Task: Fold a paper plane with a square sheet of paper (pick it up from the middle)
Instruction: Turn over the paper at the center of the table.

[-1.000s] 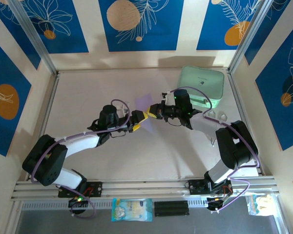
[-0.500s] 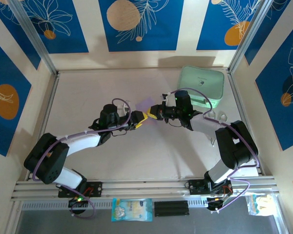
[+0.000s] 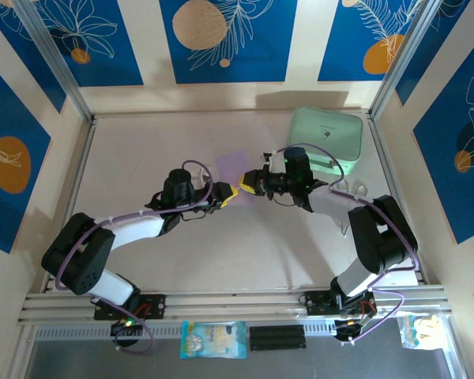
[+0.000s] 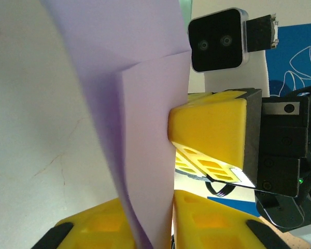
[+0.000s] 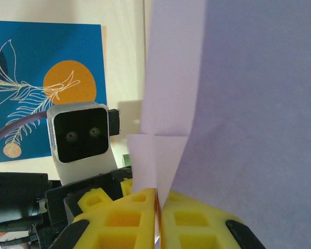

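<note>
The sheet of paper (image 3: 232, 166) is pale lilac, creased and partly folded, and hangs in mid-air over the middle of the table. My left gripper (image 3: 227, 194) comes in from the left. Its yellow fingers (image 4: 101, 228) are closing on the paper's (image 4: 145, 104) lower edge from both sides, but it is not yet shut on the sheet. My right gripper (image 3: 244, 186) faces it from the right, almost touching. In the right wrist view its jaws (image 5: 158, 196) are shut on a folded flap of the paper (image 5: 238, 104).
A mint-green rounded case (image 3: 326, 140) sits at the back right, just behind the right arm. Metal frame rails (image 3: 85, 150) border the table on the left, right and front. A small packet (image 3: 213, 339) lies beyond the front rail.
The left gripper's jaws have nearly closed from wide open around the paper. The sheet has shifted slightly and stands more upright. The right arm has barely moved.
</note>
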